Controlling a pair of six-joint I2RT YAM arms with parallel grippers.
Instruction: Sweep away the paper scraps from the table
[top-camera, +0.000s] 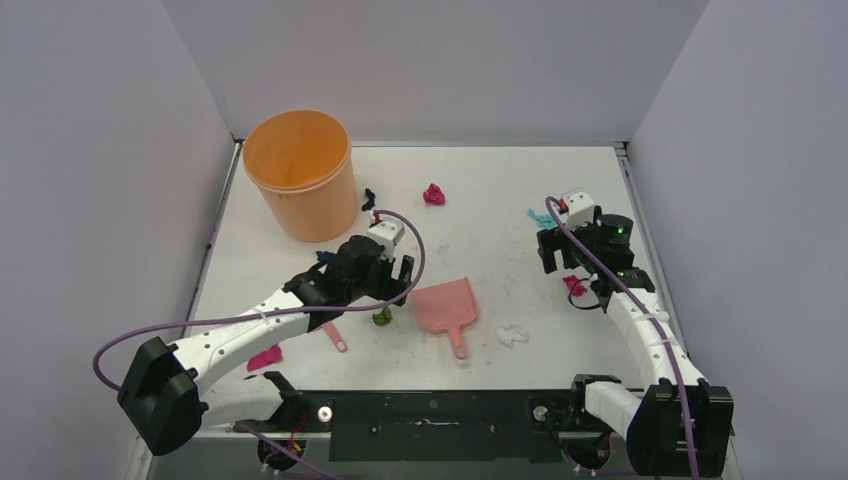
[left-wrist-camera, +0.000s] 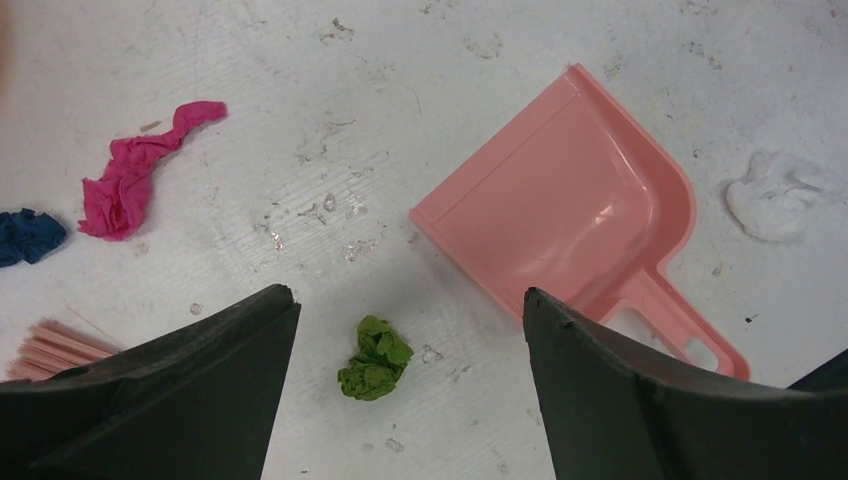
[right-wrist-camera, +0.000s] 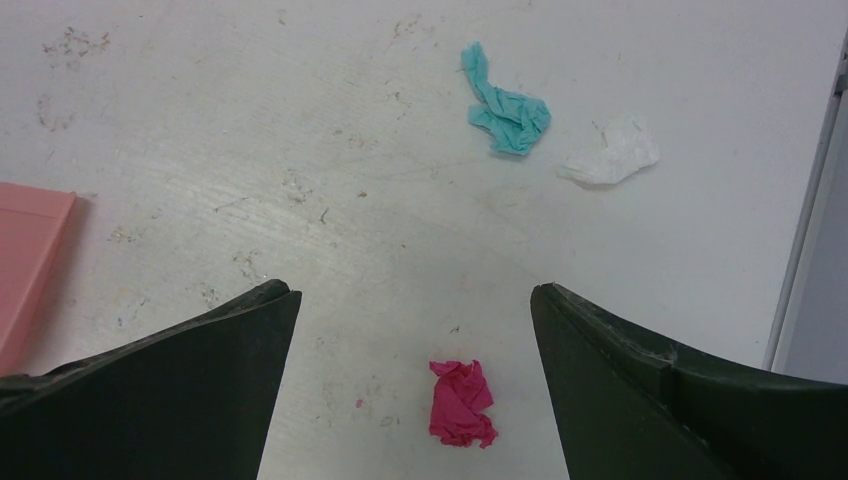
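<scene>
Paper scraps lie scattered on the white table (top-camera: 480, 230): black (top-camera: 369, 198), magenta (top-camera: 434, 194), teal (top-camera: 540, 217), white (top-camera: 513, 335), dark blue (top-camera: 325, 256) and magenta at the near left (top-camera: 265, 357). My left gripper (top-camera: 398, 282) is open and empty, well above a green scrap (left-wrist-camera: 375, 358), which lies on the table. My right gripper (top-camera: 556, 258) is open and empty above a magenta scrap (right-wrist-camera: 462, 402). Teal (right-wrist-camera: 508, 115) and white (right-wrist-camera: 610, 155) scraps lie beyond it.
A pink dustpan (top-camera: 447, 305) lies flat just right of my left gripper, handle toward the near edge. The pink brush handle (top-camera: 335, 337) lies under my left arm, its bristles (left-wrist-camera: 55, 350) by the left finger. A tall orange bucket (top-camera: 300, 175) stands at the far left.
</scene>
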